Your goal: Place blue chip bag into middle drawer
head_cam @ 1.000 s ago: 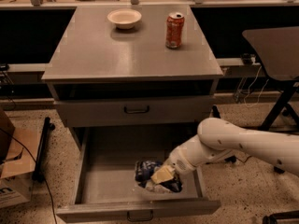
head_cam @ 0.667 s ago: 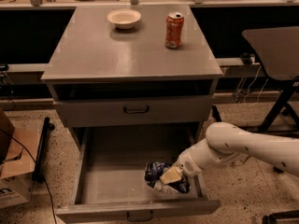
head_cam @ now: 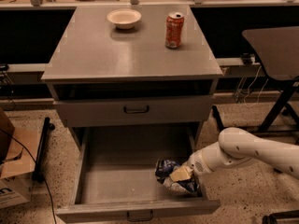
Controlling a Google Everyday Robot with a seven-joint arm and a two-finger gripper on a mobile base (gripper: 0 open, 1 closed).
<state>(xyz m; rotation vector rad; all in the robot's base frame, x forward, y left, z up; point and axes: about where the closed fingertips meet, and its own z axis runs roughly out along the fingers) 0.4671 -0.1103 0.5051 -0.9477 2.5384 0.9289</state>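
Note:
The blue chip bag (head_cam: 169, 175), crumpled navy foil with white print, lies low in the front right corner of the open middle drawer (head_cam: 122, 176). My gripper (head_cam: 181, 174) comes in from the right on a white arm. A beige finger (head_cam: 180, 173) lies across the top of the bag, and the gripper is opening over it. The drawer is pulled fully out, with its dark bar handle at the bottom edge of the view. I cannot tell whether the bag rests on the drawer floor.
A red soda can (head_cam: 174, 30) and a white bowl (head_cam: 124, 18) stand on the cabinet top. The shallower drawer front (head_cam: 135, 110) above is closed. A cardboard box (head_cam: 9, 171) sits at the left and a dark table (head_cam: 275, 50) on black legs at the right.
My gripper has carried the bag to the right and lower, into the drawer's front right corner. The arm has drawn back a little to the right.

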